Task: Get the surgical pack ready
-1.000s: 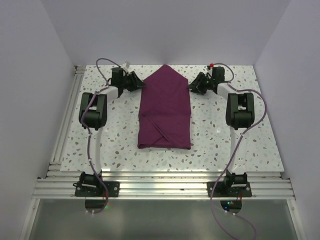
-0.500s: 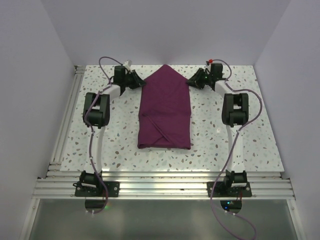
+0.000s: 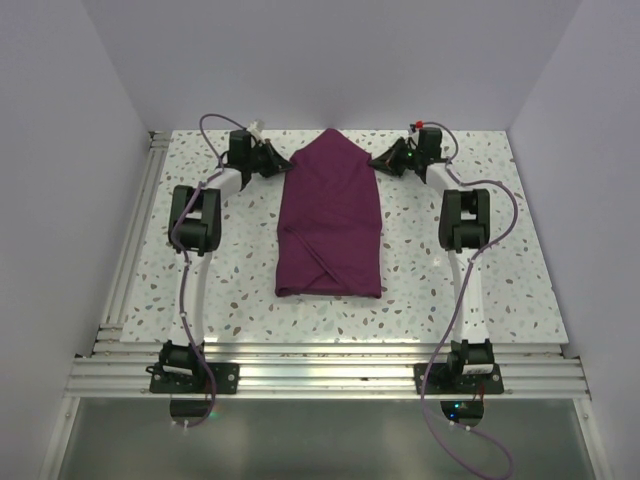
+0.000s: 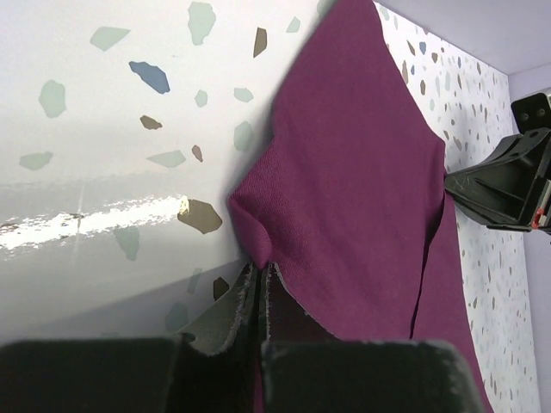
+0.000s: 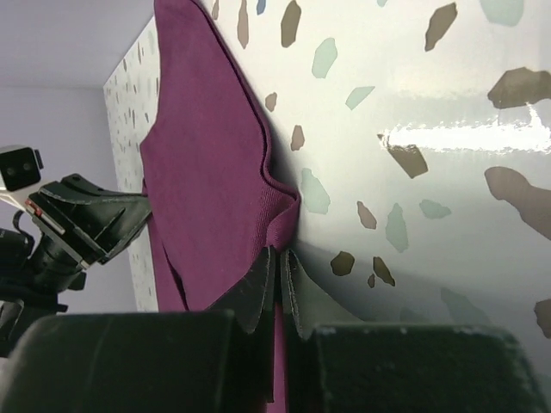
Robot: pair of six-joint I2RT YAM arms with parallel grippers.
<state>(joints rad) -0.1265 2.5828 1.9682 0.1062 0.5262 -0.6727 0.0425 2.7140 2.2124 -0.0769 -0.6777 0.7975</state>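
Note:
The surgical pack (image 3: pixel 330 215) is a plum-purple cloth, folded into a long strip with a pointed far end, lying mid-table. My left gripper (image 3: pixel 283 167) is shut on the cloth's left edge near the far end; in the left wrist view the fingers (image 4: pixel 258 284) pinch a small fold of the cloth (image 4: pixel 353 172). My right gripper (image 3: pixel 377 165) is shut on the right edge opposite; the right wrist view shows its gripper (image 5: pixel 277 262) clamping the cloth's folded edge (image 5: pixel 215 163). Each gripper shows in the other's wrist view.
The terrazzo table (image 3: pixel 450 270) is bounded by white walls at the back and sides. An aluminium rail frame (image 3: pixel 320 370) runs along the near edge and the left side. Purple cables loop from both arms.
Both grippers have moved a little toward the far edge of the table, still at the cloth's two side edges. The pointed far flap has narrowed slightly. The rest of the cloth has not shifted.

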